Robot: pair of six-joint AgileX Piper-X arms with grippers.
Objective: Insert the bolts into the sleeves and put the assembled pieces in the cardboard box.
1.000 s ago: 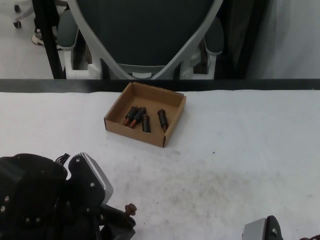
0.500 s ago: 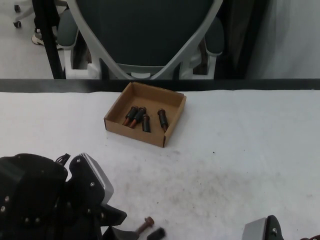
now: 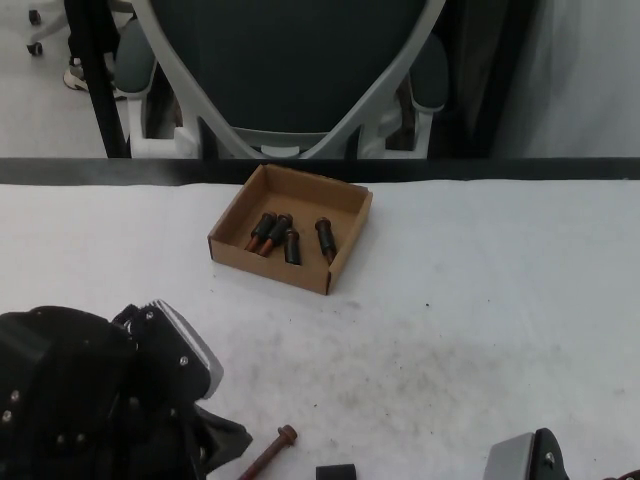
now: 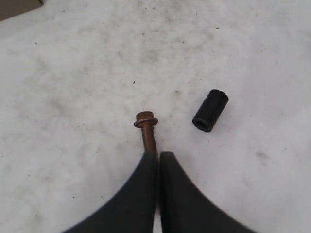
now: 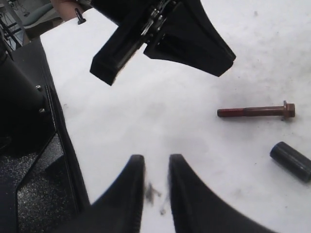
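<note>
A copper-coloured bolt (image 3: 271, 452) lies flat on the white bench near the front edge, with a short black sleeve (image 3: 337, 472) loose beside it. In the left wrist view my left gripper (image 4: 158, 154) is shut, its tips together above the bolt's (image 4: 146, 130) shank end, and the sleeve (image 4: 210, 110) lies apart to one side. The right wrist view has the bolt (image 5: 256, 111) and sleeve (image 5: 290, 160) resting on the bench, clear of the left gripper (image 5: 160, 29) hanging above. My right gripper (image 5: 156, 162) is open, with nothing between its fingers.
The cardboard box (image 3: 340, 262) stands at the back centre of the bench and holds several assembled pieces (image 3: 279, 234). An office chair (image 3: 290, 70) stands behind the bench's dark far edge. The right arm's housing (image 3: 525, 460) shows at the front right corner.
The bolt, upright at the left gripper a second ago, has come down and now lies flat on the bench. The sleeve has appeared beside it and slid a little right.
</note>
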